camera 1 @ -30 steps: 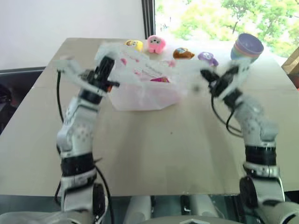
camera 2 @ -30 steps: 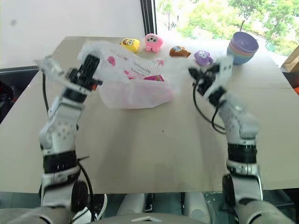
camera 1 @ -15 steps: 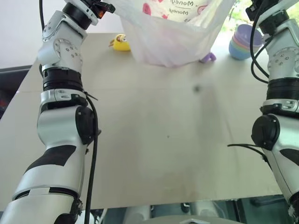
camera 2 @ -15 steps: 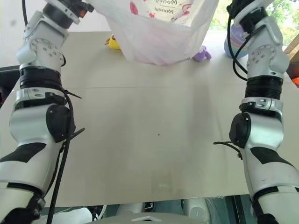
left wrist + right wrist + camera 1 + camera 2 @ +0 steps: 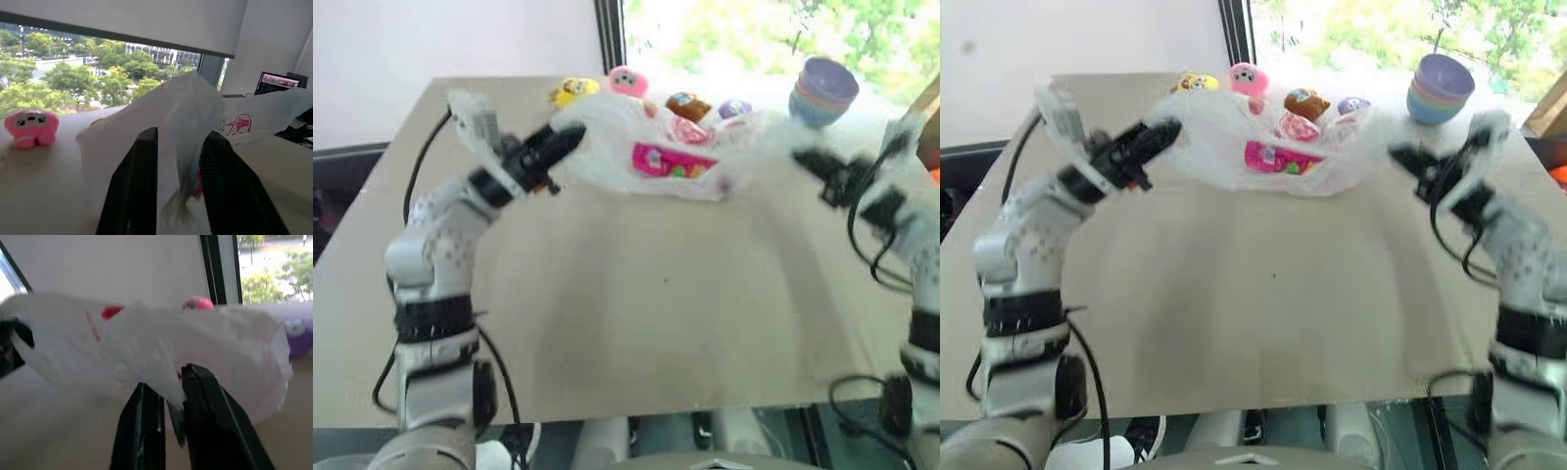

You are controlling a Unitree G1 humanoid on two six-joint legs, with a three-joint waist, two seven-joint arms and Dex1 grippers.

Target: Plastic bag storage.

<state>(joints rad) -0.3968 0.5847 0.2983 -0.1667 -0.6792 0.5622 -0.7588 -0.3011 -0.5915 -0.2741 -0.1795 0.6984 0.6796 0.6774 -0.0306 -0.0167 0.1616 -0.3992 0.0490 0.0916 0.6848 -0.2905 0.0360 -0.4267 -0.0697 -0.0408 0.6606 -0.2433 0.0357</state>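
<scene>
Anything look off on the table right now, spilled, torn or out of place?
Nothing spilled or visibly torn. The plastic bag sags across the far side of the table, stretched between the left claw and right claw, each with bag film between its fingers. A pink packet shows through it.

Translucent white red-printed plastic bag (image 5: 1273, 147)

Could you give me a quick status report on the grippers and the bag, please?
Left gripper and right gripper: each has film between its fingers. Large translucent white plastic bag stretched between them, low over the table. Plush toys and stacked bowls just behind.
</scene>
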